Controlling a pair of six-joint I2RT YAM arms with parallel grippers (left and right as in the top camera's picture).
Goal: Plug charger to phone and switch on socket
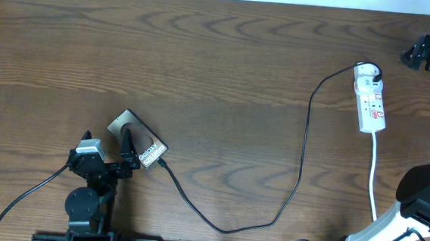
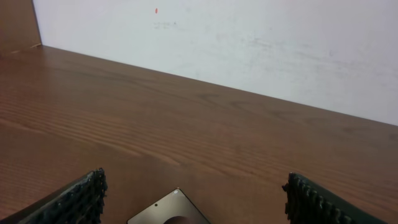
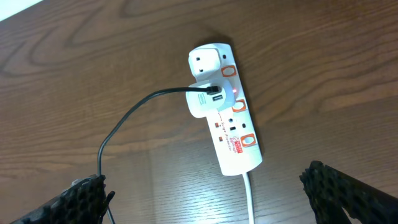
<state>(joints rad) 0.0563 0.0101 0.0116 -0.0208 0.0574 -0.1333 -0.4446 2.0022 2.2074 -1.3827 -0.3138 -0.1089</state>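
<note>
probably the left gripper, jaws spread over the phone near the table's front left corner, could nudge it and tug the charger tip loose, while the right gripper, also spread, hovers above the socket near the far right corner.

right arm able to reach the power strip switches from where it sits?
Probably yes. The right pincer is open and faces the power strip with nothing in between; only the black cable plugged into it runs off to one side.
</note>
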